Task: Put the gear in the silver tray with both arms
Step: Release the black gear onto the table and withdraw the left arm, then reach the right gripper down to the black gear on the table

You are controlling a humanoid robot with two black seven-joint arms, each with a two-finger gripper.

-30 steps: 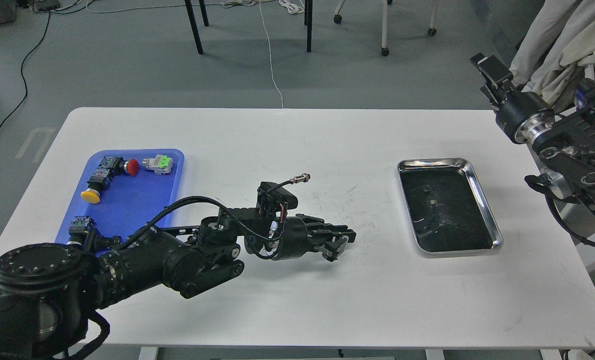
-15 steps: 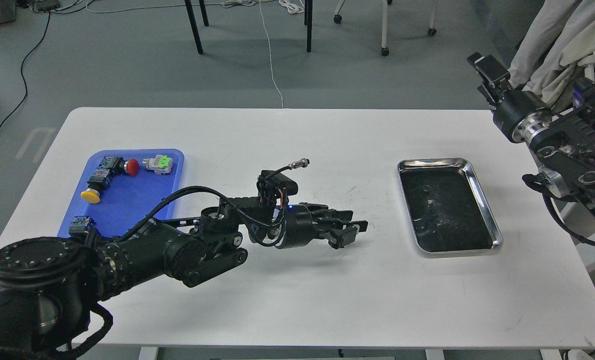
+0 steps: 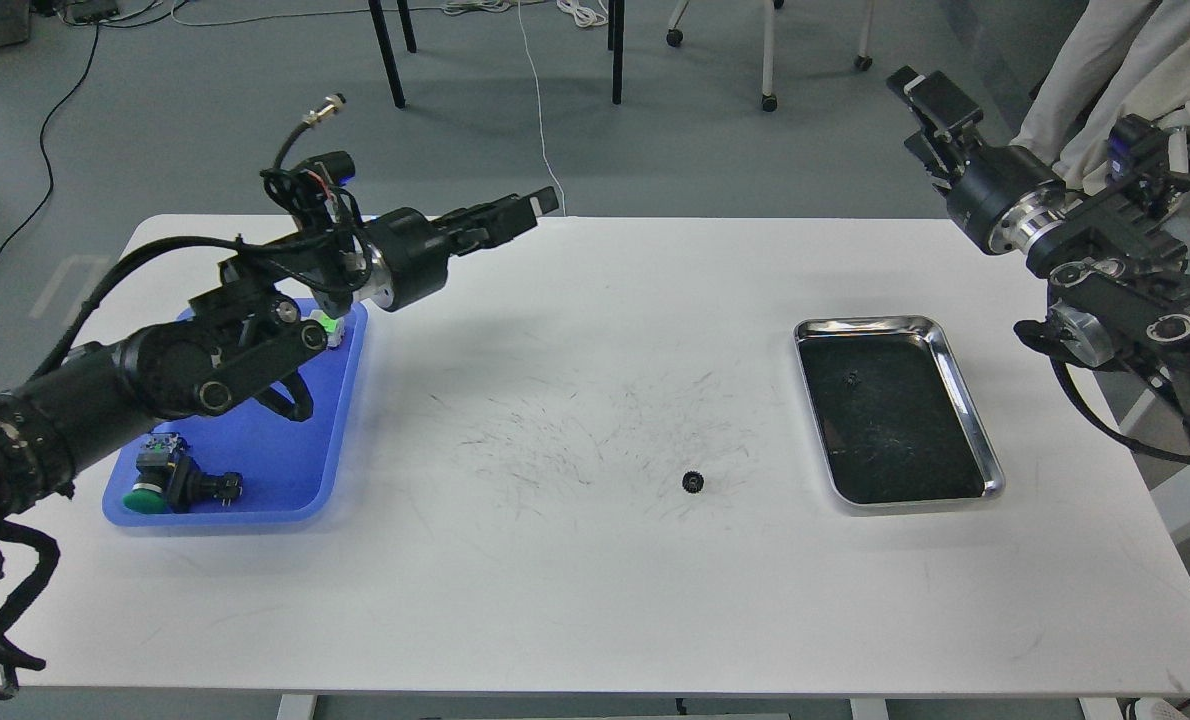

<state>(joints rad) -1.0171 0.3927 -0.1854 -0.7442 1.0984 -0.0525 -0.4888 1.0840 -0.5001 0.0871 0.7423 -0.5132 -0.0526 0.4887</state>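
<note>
Since half a second earlier, the left arm had swung up and back from the middle of the table (image 3: 595, 600), and its gripper (image 3: 525, 208) now hung above the far edge, near the blue tray (image 3: 340, 440). Its fingers looked close together with nothing between them, though I could not tell for certain whether they were fully closed. A small black gear (image 3: 693, 483) lay bare on the scuffed tabletop, well apart from that gripper, toward the near right of it, and just left of the silver tray (image 3: 965, 385). The gear looked dark and toothed, sitting flat. The right gripper (image 3: 930, 105) had lifted slightly, beyond the table's far right corner; its fingers were open with nothing between them.
</note>
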